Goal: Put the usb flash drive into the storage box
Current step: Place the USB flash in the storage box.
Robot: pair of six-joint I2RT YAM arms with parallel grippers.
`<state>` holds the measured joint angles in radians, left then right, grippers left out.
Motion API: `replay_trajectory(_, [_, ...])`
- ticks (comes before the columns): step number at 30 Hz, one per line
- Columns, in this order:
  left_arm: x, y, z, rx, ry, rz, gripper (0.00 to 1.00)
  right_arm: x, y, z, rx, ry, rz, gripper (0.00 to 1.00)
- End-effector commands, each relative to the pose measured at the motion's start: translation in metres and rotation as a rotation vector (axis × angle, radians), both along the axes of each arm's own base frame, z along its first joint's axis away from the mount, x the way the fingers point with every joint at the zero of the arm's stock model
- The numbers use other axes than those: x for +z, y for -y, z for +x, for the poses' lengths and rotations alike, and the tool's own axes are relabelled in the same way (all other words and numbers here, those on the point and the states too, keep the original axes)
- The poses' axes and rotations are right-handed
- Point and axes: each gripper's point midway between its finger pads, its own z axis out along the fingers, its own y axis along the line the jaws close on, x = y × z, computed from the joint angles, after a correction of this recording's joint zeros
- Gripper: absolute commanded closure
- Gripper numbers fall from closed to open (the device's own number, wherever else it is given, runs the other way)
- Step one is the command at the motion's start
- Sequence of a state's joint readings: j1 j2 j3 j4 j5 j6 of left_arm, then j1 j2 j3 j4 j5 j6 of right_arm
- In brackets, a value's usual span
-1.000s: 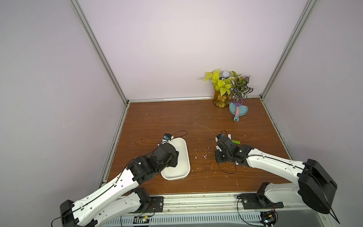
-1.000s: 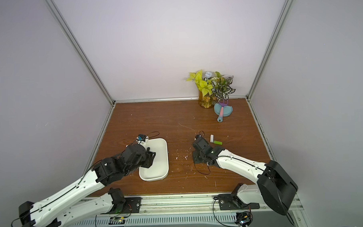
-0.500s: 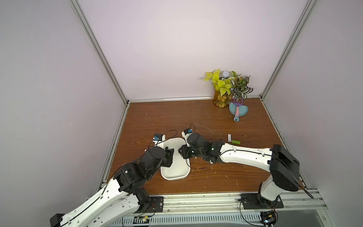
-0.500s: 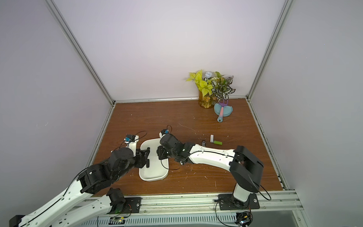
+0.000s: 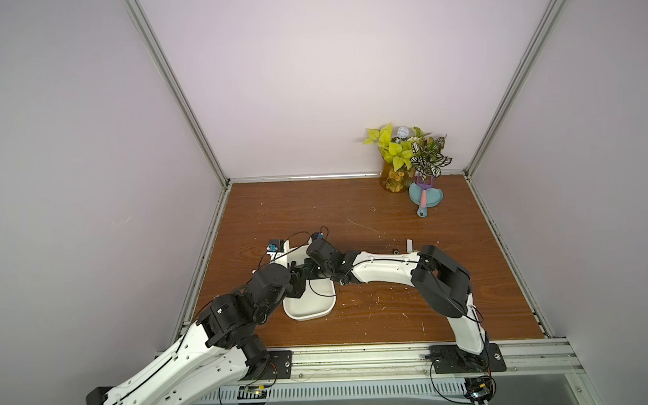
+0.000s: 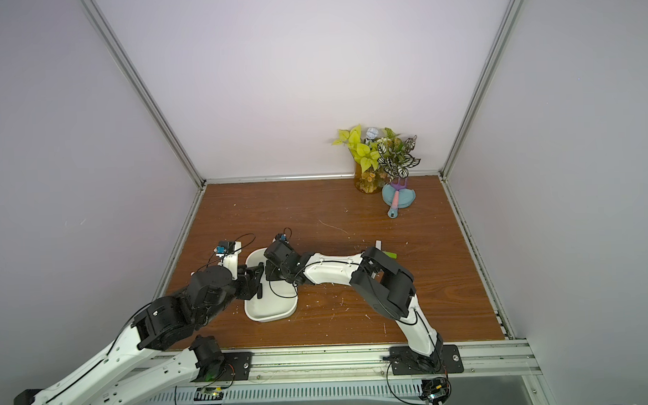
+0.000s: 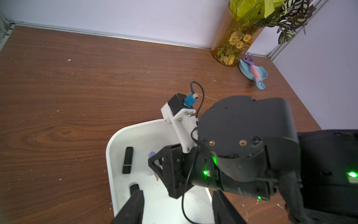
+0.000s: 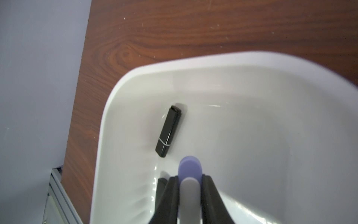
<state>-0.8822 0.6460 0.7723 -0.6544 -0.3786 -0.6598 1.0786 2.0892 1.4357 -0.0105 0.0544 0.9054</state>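
Note:
The white storage box (image 5: 308,315) (image 6: 271,316) lies at the front left of the wooden table. My right gripper (image 8: 189,178) is shut on a lavender usb flash drive (image 8: 189,166) and holds it low over the inside of the box (image 8: 108,116). A black usb flash drive (image 8: 168,131) (image 7: 128,160) lies flat on the box floor by the left wall. A second black stick (image 7: 134,188) shows partly beside it. My left gripper (image 7: 178,209) stands open over the left side of the box (image 7: 108,151), with nothing between its fingers.
A white stick (image 5: 409,244) (image 6: 378,243) and a green stick (image 6: 390,253) lie on the table behind the right arm. An amber vase of plants (image 5: 394,175) and a blue dish with a pink-handled tool (image 5: 426,198) stand at the back right corner.
My right arm has swung left from the middle of the table to over the box, carrying the lavender drive. The left arm has risen a little and moved slightly left.

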Motion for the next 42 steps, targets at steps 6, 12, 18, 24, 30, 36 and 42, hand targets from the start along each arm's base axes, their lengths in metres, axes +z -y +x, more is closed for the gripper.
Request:
replay_trajectory(6, [-0.005, -0.005, 0.002, 0.023, -0.005, 0.015, 0.44, -0.005, -0.011, 0.019, -0.055, 0.015, -0.016, 0.88])
replay_trajectory(12, [-0.005, -0.004, 0.002, 0.023, -0.005, 0.013, 0.44, 0.008, -0.013, 0.016, -0.036, 0.031, -0.007, 0.88])
replay_trajectory(18, [-0.003, -0.005, 0.001, 0.025, 0.001, 0.006, 0.44, 0.024, -0.005, 0.018, -0.042, 0.063, -0.018, 0.88])
replay_trajectory(24, [-0.004, -0.005, 0.002, 0.025, -0.002, 0.009, 0.44, 0.016, 0.012, 0.023, -0.076, 0.078, -0.126, 0.87])
replay_trajectory(30, [-0.004, -0.005, 0.001, 0.023, -0.002, 0.008, 0.44, 0.017, 0.038, 0.026, -0.134, 0.117, -0.208, 0.87])
replay_trajectory(36, [-0.005, -0.004, 0.002, 0.02, -0.007, 0.01, 0.44, 0.027, 0.069, 0.029, -0.203, 0.162, -0.258, 0.87])
replay_trajectory(42, [-0.005, -0.004, 0.001, 0.019, -0.006, 0.01, 0.44, 0.042, 0.063, 0.028, -0.166, 0.164, -0.227, 0.87])
